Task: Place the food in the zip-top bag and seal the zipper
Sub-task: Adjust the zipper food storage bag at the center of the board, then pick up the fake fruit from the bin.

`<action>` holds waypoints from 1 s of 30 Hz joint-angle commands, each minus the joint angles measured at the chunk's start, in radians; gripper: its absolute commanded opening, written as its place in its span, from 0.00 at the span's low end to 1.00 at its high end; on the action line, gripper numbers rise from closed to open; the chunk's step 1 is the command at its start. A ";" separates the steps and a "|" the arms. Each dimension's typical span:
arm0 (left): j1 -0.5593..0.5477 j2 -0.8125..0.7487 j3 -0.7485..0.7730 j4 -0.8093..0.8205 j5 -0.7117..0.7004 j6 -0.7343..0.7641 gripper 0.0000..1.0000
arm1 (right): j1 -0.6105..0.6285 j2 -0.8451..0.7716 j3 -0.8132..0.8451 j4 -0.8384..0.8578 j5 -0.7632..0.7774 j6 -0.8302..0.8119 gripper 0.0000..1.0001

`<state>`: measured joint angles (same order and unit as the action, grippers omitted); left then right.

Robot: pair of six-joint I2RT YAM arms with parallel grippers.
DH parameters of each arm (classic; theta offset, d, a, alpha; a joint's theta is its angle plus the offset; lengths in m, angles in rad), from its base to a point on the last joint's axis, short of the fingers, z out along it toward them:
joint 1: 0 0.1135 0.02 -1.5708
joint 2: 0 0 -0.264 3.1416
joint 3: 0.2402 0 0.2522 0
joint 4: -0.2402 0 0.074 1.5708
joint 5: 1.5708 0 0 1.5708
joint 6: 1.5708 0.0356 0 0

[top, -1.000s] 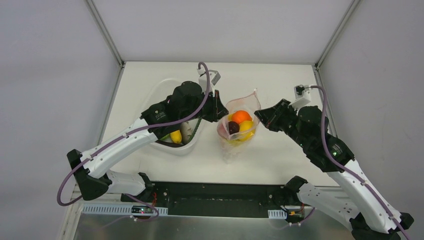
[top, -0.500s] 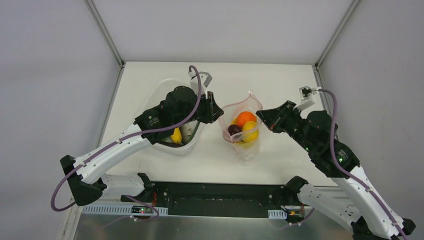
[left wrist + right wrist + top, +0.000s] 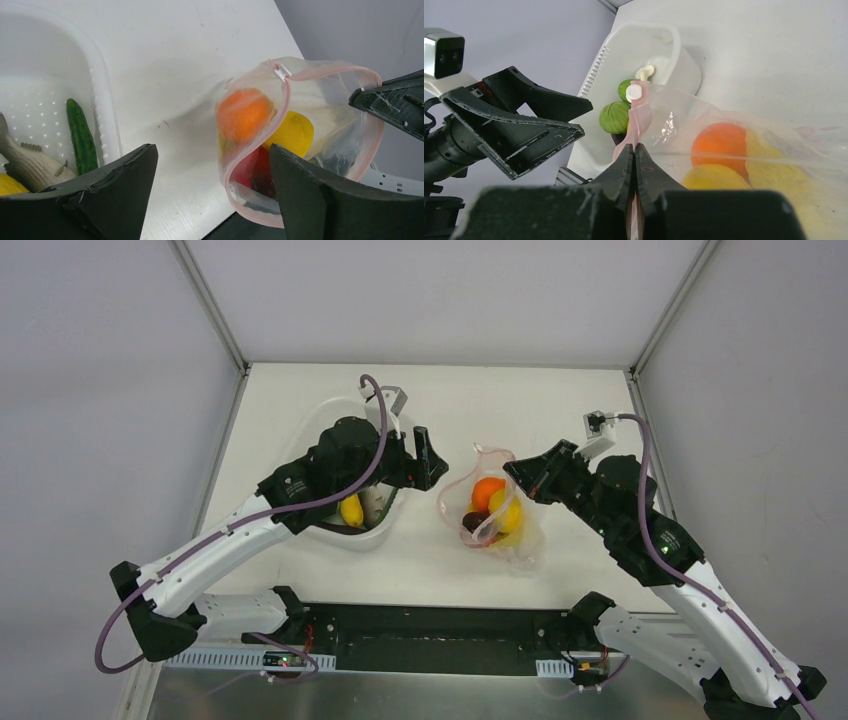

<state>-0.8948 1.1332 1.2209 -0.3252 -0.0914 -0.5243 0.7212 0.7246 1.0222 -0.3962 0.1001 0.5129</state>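
Right gripper point(image 3: 635, 147), right of the white rounded-square plastic tub point(image 3: 107, 115): fingers pinched tight on the thin pink-red zipper strip point(image 3: 325, 72), likely to hold the mouth wide for loading. The crinkly clear zip-top bag point(image 3: 522, 542) sits just right of the tub, unsealed.

Inside it:
- one orange toy fruit point(image 3: 245, 112)
- two yellow pieces point(image 3: 292, 132)
- one dark purple piece point(image 3: 470, 523)

Left gripper point(image 3: 428, 458), over the tub's right rim: fingers spread, empty, probably between fetches.

In the tub:
- one green cucumber point(image 3: 82, 135)
- one pale fish-shaped piece point(image 3: 30, 165)
- one yellow piece point(image 3: 7, 185)
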 commanded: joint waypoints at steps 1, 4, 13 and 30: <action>0.013 -0.054 -0.009 -0.018 -0.063 0.026 0.86 | -0.003 -0.013 0.006 0.085 0.007 0.008 0.02; 0.020 -0.077 -0.026 -0.046 -0.109 0.029 0.91 | -0.003 -0.010 0.006 0.092 0.011 0.011 0.03; 0.146 -0.140 -0.106 -0.141 -0.160 -0.015 0.99 | -0.002 -0.011 -0.014 0.115 0.026 0.022 0.03; 0.419 -0.094 -0.186 -0.243 -0.290 -0.031 0.99 | -0.003 -0.009 -0.025 0.127 0.020 0.030 0.04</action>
<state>-0.5571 0.9890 1.0145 -0.5606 -0.3752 -0.5800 0.7212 0.7250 0.9924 -0.3435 0.1158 0.5247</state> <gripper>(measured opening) 0.990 0.042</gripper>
